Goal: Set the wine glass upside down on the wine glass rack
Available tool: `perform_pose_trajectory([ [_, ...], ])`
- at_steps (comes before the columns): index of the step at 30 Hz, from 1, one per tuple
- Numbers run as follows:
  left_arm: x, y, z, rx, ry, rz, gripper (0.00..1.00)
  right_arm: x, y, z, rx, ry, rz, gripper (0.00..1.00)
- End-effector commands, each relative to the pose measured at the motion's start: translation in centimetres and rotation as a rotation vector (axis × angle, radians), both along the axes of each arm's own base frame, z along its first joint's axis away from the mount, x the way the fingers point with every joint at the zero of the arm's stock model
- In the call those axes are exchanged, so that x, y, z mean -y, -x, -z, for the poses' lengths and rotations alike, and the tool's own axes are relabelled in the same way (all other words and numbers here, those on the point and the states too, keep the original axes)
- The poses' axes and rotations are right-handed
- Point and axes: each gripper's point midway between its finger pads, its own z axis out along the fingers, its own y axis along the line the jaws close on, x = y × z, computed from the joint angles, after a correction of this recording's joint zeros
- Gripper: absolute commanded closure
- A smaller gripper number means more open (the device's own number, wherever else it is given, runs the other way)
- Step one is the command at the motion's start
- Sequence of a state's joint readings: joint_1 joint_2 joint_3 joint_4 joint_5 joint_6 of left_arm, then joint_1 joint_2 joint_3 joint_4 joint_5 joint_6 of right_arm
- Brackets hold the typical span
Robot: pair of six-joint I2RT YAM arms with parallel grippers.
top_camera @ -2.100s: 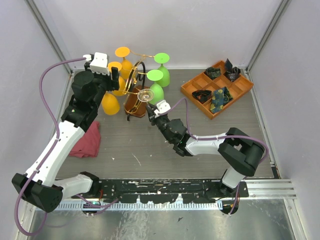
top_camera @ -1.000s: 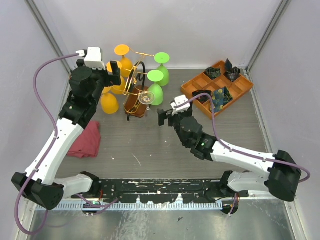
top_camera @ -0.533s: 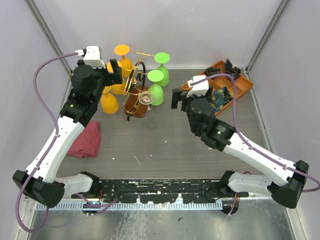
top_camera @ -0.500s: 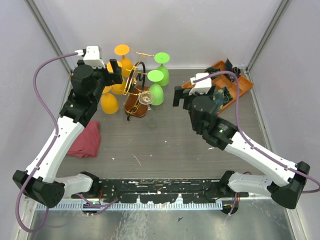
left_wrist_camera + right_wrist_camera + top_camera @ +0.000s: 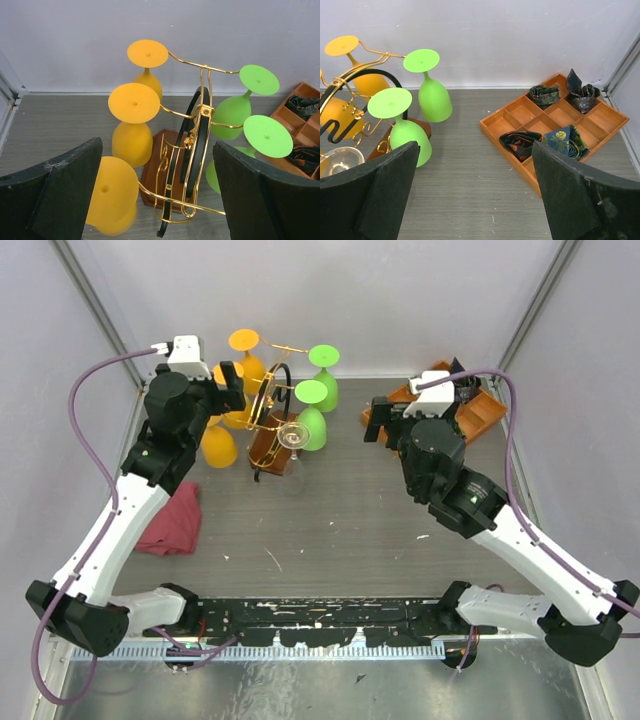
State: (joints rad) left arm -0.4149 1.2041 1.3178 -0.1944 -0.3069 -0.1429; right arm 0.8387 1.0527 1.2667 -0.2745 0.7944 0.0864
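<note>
Right gripper (image 5: pixel 475 147): it has drawn back to the right, away from the rack (image 5: pixel 199 130), and now hangs over the near corner of the tray (image 5: pixel 522 114); jaws wide, holding nothing.
Red cloth (image 5: pixel 172 522): lies by the left wall.
Left gripper (image 5: pixel 157 150): jaws wide, empty, high and close to the orange glasses (image 5: pixel 134 102).
Rack: back left, near the back wall.
Wine glass (image 5: pixel 291 434): clear, hangs foot up on the rack's near end, just beside the green glasses (image 5: pixel 313 426).
Table (image 5: pixel 330 520): open room between rack and tray.
Tray: back right corner, folded cloths inside.
</note>
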Motion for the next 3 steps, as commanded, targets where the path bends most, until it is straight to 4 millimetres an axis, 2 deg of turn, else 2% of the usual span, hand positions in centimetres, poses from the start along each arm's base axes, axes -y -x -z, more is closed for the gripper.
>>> perform_pose_trajectory([
  [1, -0.56, 0.37, -0.69, 0.017, 0.006, -0.017, 0.02, 1.61, 0.69, -0.91, 0.026, -0.040, 0.052, 0.00],
  [3, -0.54, 0.30, -0.74, 0.016, 0.006, -0.017, 0.02, 2.03, 0.76, -0.99, 0.029, -0.046, 0.072, 0.00],
])
